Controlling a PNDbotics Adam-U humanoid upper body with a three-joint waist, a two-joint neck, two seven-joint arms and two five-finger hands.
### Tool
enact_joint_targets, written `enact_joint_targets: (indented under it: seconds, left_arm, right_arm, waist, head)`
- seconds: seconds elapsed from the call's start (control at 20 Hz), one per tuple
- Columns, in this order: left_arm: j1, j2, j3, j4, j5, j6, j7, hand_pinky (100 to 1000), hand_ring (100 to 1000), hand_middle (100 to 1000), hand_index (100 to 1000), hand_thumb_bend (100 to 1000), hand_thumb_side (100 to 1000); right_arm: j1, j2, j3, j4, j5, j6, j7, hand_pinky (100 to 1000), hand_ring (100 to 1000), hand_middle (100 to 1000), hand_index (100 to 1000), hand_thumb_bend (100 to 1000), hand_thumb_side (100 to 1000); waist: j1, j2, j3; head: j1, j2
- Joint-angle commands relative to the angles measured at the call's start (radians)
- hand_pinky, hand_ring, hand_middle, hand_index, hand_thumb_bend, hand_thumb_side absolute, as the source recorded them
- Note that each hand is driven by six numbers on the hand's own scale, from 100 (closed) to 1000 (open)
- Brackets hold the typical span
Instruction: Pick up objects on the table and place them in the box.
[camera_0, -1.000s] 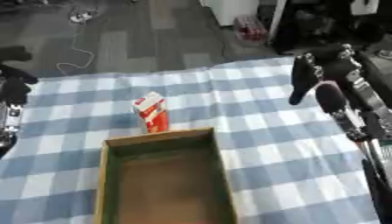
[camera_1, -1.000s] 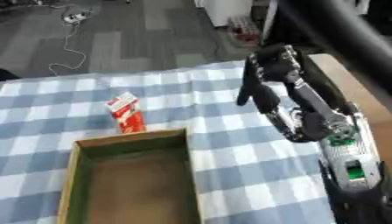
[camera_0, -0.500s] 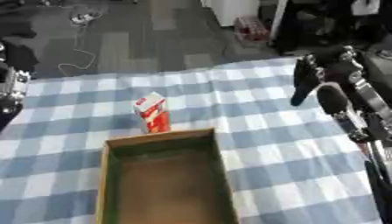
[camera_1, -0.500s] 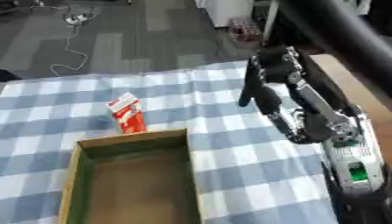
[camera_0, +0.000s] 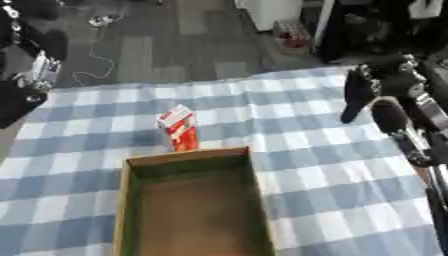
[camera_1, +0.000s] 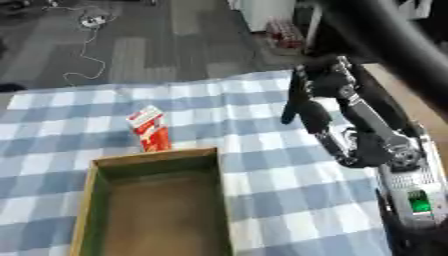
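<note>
Your right hand is hanging in the air above the right side of the table, its dark fingers pointing downward, relaxed and slightly bent, and holding nothing. It is sitting well apart from everything on the table, with its arm reaching in from the right edge of the view. Your left hand is showing only at the upper left corner of the left eye view, above the table's left edge; it is too dark and blurred there, so you cannot tell how its fingers are standing. A red and white carton is standing upright on the blue and white checked cloth that is covering the table, a little left of the table's middle and toward its far edge. It is standing just beyond the far wall of the box, just beside that wall's left part, and you cannot tell whether the two are touching. The box, brown outside with a greenish rim, is lying open toward the table's near edge, its long sides running away from you, and its inside is showing only a bare brown floor. Neither hand is touching the carton or the box.
</note>
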Motion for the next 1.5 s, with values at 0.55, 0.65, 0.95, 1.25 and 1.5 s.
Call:
enact_joint_targets:
  seconds: [0.55, 0.65, 0.95, 1.25, 1.5]
  left_arm:
    - [-0.118, 0.036, -0.079, 0.153, -0.041, -0.016, -0.149, 439, 546, 697, 829, 160, 998]
    - [-0.132, 0.031, -0.097, 0.161, -0.060, -0.021, -0.193, 449, 554, 703, 831, 146, 1000]
    - [-0.127, 0.004, -0.134, 0.119, -0.150, -0.001, -0.356, 496, 590, 728, 839, 147, 1000]
    - [-0.091, -0.057, -0.148, 0.045, -0.300, 0.046, -0.557, 530, 615, 749, 847, 234, 992]
    - [-0.084, -0.110, -0.154, 0.045, -0.383, 0.056, -0.633, 557, 635, 759, 852, 154, 1000]
  right_arm:
    - [-0.016, -0.013, 0.001, -0.013, -0.012, -0.006, 0.019, 347, 325, 366, 478, 100, 1000]
    - [-0.017, -0.013, 0.002, -0.013, -0.013, -0.006, 0.021, 347, 326, 367, 477, 100, 1000]
    - [-0.021, -0.011, 0.000, -0.013, -0.014, -0.007, 0.023, 348, 327, 367, 475, 100, 1000]
    - [-0.020, -0.013, 0.000, -0.013, -0.014, -0.008, 0.024, 348, 327, 367, 475, 100, 1000]
    - [-0.018, -0.013, -0.001, -0.013, -0.013, -0.007, 0.024, 348, 327, 367, 477, 100, 1000]
  waist:
    - [0.008, -0.012, -0.014]
    - [0.008, -0.013, -0.015]
    - [0.009, -0.010, -0.016]
    - [0.006, -0.010, -0.012]
    - [0.003, -0.010, -0.009]
  head:
    - [0.017, -0.023]
    - [0.015, -0.023]
    - [-0.004, -0.029]
    - [-0.024, -0.017]
    - [-0.016, -0.015]
